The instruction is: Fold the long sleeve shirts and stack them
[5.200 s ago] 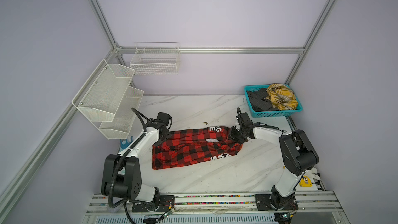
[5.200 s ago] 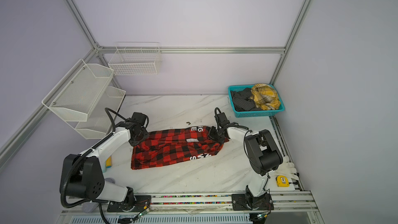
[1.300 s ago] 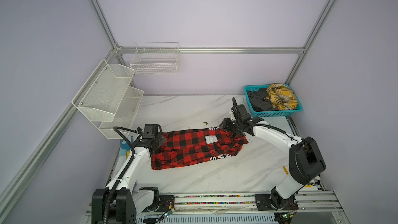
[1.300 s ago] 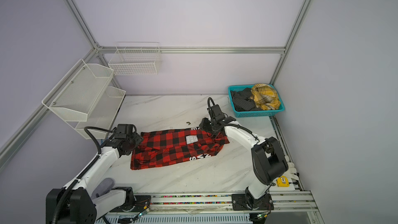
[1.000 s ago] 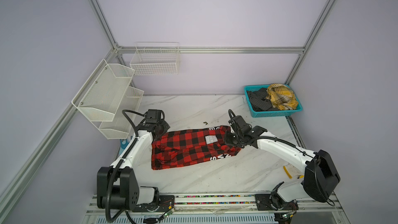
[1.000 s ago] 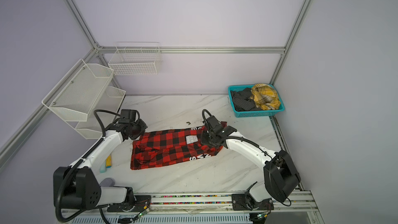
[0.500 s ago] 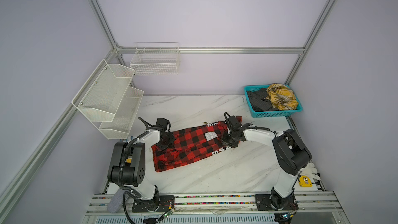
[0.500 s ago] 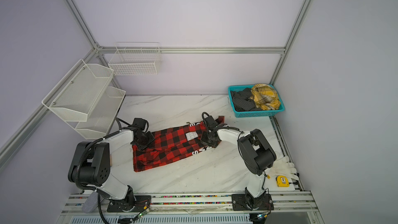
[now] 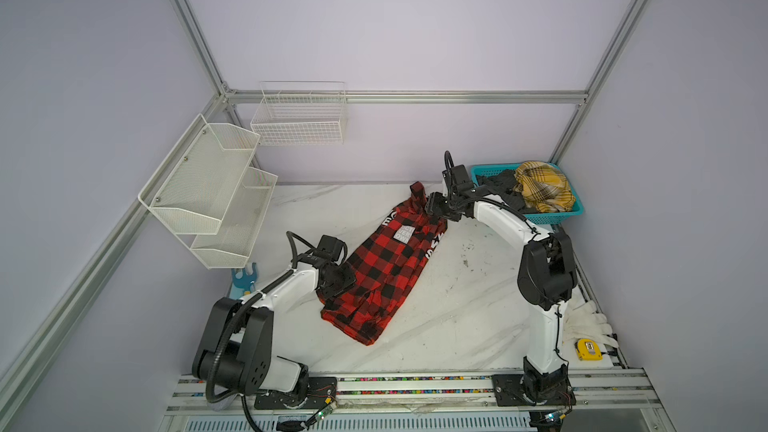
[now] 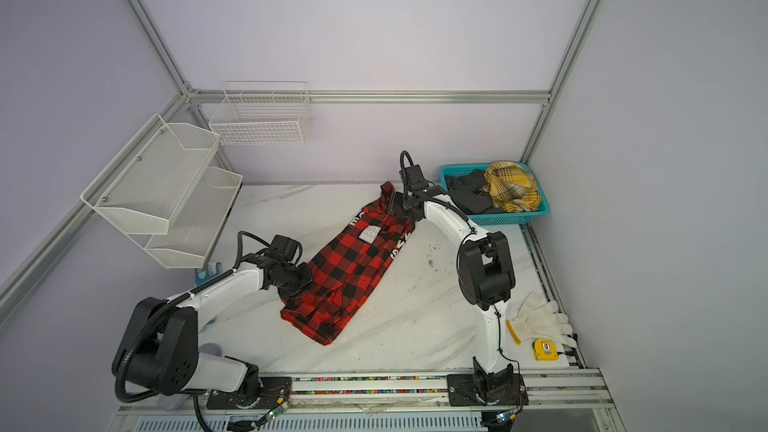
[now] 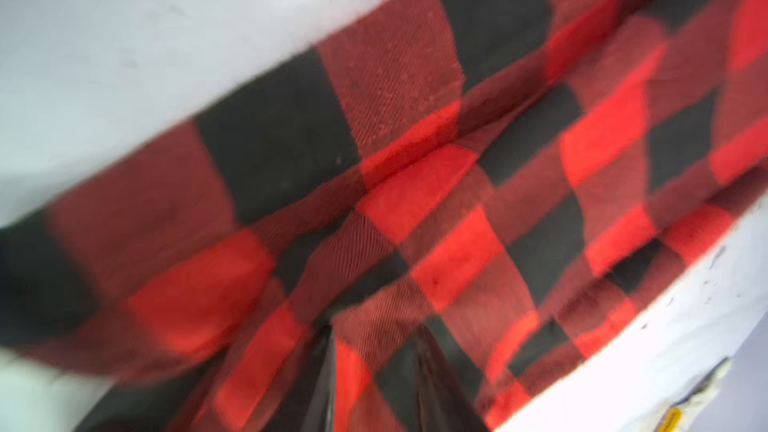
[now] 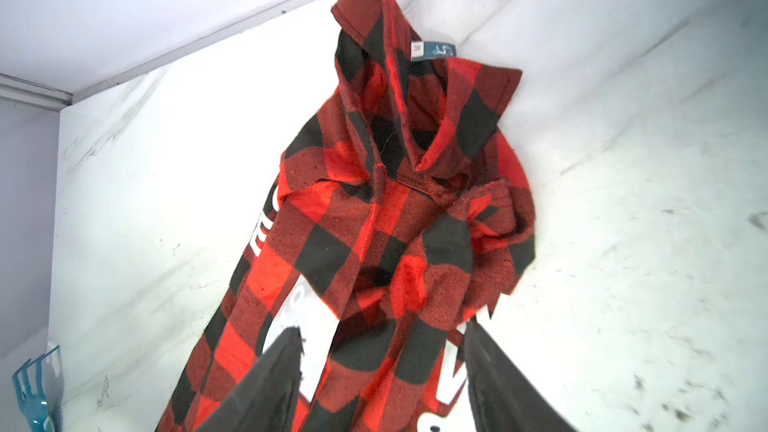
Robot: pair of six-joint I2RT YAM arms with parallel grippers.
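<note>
The red-and-black check shirt (image 9: 390,268) lies slantwise on the marble table in both top views, hem near the front left and collar (image 12: 415,89) toward the back right. At the shirt's left edge, my left gripper (image 9: 340,281) rests low on the cloth. The blurred left wrist view shows its fingers (image 11: 328,367) a little apart over the check cloth (image 11: 415,160), so this gripper (image 11: 374,330) is open. My right gripper (image 9: 435,205) hovers by the collar. In its wrist view it (image 12: 382,326) stands wide open above the white letters. A mustard plaid garment (image 9: 540,189) and a dark grey one (image 9: 496,184) lie in the teal basket (image 9: 552,218).
White mesh shelves (image 9: 208,189) hang on the left and a wire basket (image 9: 299,118) on the back wall. A blue rake tool (image 9: 245,278) lies under the shelves. White gloves (image 9: 586,322) and a yellow tape measure (image 9: 588,349) sit at the front right edge.
The shirt has swung from lying across the table to a steep slant, collar end toward the back. Both grippers have opened, and the right one now sits near the basket.
</note>
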